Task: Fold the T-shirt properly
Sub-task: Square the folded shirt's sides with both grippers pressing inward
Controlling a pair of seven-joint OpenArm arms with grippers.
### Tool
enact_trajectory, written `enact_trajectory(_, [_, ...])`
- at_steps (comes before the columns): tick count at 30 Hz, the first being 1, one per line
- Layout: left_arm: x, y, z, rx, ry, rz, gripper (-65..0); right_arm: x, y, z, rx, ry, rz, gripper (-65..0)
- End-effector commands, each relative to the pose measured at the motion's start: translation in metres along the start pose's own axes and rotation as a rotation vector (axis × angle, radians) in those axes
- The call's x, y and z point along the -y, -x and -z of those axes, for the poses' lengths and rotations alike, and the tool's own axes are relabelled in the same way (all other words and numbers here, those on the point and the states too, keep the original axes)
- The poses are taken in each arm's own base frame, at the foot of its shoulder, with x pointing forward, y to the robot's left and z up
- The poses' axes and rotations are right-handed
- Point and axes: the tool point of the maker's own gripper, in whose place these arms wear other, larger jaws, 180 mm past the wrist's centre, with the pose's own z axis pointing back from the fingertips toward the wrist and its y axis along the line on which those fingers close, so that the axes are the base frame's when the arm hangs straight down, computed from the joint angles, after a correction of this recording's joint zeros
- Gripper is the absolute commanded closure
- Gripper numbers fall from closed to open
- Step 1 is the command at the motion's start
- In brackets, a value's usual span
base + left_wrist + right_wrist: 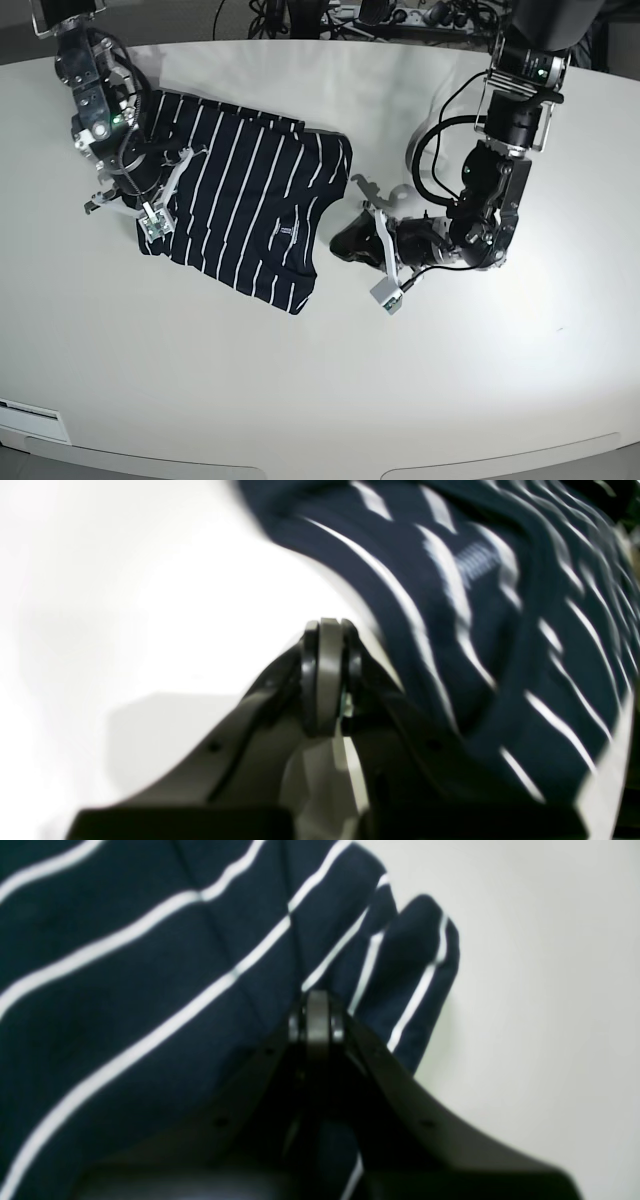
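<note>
Base view: T-shirt (240,205) partly folded on table (330,380). Left gripper (365,240) and right gripper (150,212) both pinched closed, empty, at opposite shirt edges. Next: reopen, regrasp, fold again.

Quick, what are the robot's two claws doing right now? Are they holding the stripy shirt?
Left gripper: closed, empty, beside the T-shirt.
Right gripper: closed at the shirt's edge; whether it pinches cloth cannot be told.

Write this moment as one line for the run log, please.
T-shirt: partly folded on table | left gripper: shut, beside shirt edge | right gripper: shut at shirt's other edge
</note>
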Motion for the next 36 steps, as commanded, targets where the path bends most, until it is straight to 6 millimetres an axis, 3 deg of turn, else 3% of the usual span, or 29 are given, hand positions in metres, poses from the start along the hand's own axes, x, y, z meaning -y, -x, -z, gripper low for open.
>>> enact_trajectory(1, [-0.004, -0.022, -0.002, 0.022, -0.014, 0.035, 0.0, 0.009, -0.018, -0.006, 0.055, 0.057, 0.02, 0.0])
enact_trajectory(5, [0.009, -0.059, -0.012, 0.015, 0.067, 0.043, 0.0, 0.058, -0.065, -0.033, 0.217, 0.388, 0.152, 0.0])
enact_trajectory(7, [0.039, -0.074, -0.022, -0.006, 0.214, 0.028, 0.0, 0.076, -0.086, -0.046, 0.287, 0.477, 0.171, 0.0])
enact_trajectory(9, [0.081, -0.084, -0.038, -0.008, 0.416, 0.034, 0.0, 0.084, -0.1, -0.051, 0.324, 0.499, 0.164, 0.0])
enact_trajectory(11, [0.102, -0.095, -0.046, 0.037, 0.468, 0.087, 0.0, 0.085, -0.11, -0.051, 0.344, 0.491, 0.142, 0.0])
enact_trajectory(13, [0.12, -0.087, -0.046, 0.031, 0.492, 0.13, 0.0, 0.074, -0.12, -0.046, 0.362, 0.41, 0.09, 0.0])
enact_trajectory(16, [0.151, -0.052, -0.034, -0.038, 0.565, 0.14, 0.0, 0.061, -0.116, -0.035, 0.35, 0.26, 0.022, 0.0])
enact_trajectory(20, [0.189, 0.0, -0.011, -0.159, 0.657, 0.112, 0.0, 0.078, -0.102, -0.017, 0.284, 0.206, -0.093, 0.0])
enact_trajectory(25, [0.21, 0.052, 0.014, -0.306, 0.631, 0.148, 0.0, 0.101, -0.084, 0.018, 0.173, 0.081, -0.108, 0.0])
enact_trajectory(28, [0.211, 0.07, 0.025, -0.349, 0.581, 0.169, 0.0, 0.095, -0.068, 0.036, 0.113, -0.065, -0.11, 0.0])
enact_trajectory(31, [0.195, 0.073, 0.033, -0.347, 0.485, 0.206, 0.0, 0.075, -0.057, 0.041, 0.099, -0.231, -0.115, 0.0])
enact_trajectory(36, [0.158, 0.071, 0.033, -0.341, 0.348, 0.264, 0.0, 0.05, -0.039, 0.035, 0.065, -0.364, -0.047, 0.0])
